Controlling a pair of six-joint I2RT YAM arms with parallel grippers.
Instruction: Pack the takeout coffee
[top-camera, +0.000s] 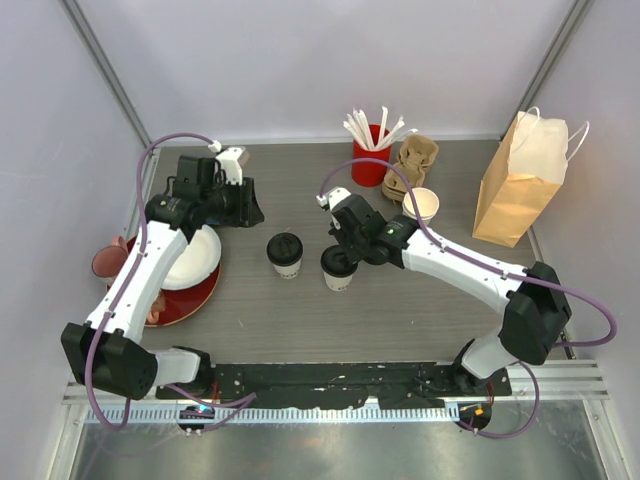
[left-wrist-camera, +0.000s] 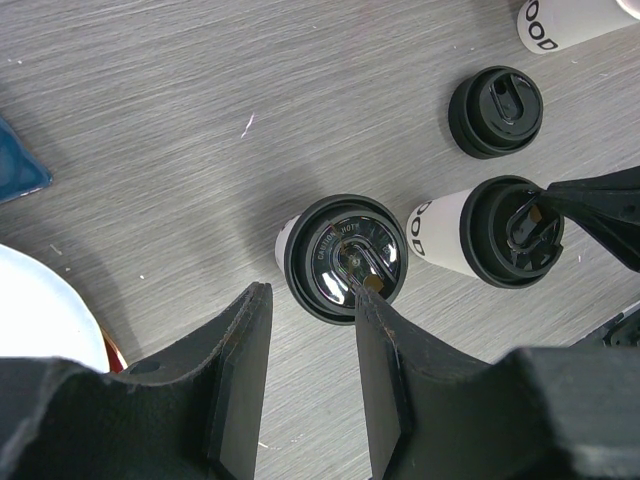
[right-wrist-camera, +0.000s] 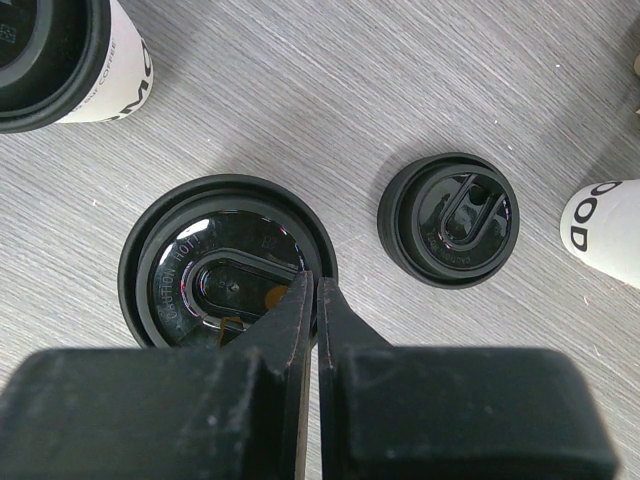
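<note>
Two takeout coffee cups, white with black sip lids, stand upright mid-table: the left cup (top-camera: 285, 253) (left-wrist-camera: 345, 258) (right-wrist-camera: 60, 60) and the right cup (top-camera: 338, 268) (left-wrist-camera: 510, 232) (right-wrist-camera: 225, 262). My left gripper (top-camera: 245, 205) (left-wrist-camera: 312, 300) hovers above and behind the left cup, open, with nothing between its fingers. My right gripper (top-camera: 345, 245) (right-wrist-camera: 315, 288) is shut, its tips over the right rim of the right cup's lid. Whether the tips touch the lid I cannot tell.
A loose stack of black lids (left-wrist-camera: 496, 110) (right-wrist-camera: 448, 220) lies beside the right cup. A lidless white cup (top-camera: 421, 205) (right-wrist-camera: 605, 225), cup carriers (top-camera: 415, 160), a red cup of straws (top-camera: 370, 150) and a brown paper bag (top-camera: 520, 180) stand at the back right. A red plate (top-camera: 195, 300) with a white bowl is at the left.
</note>
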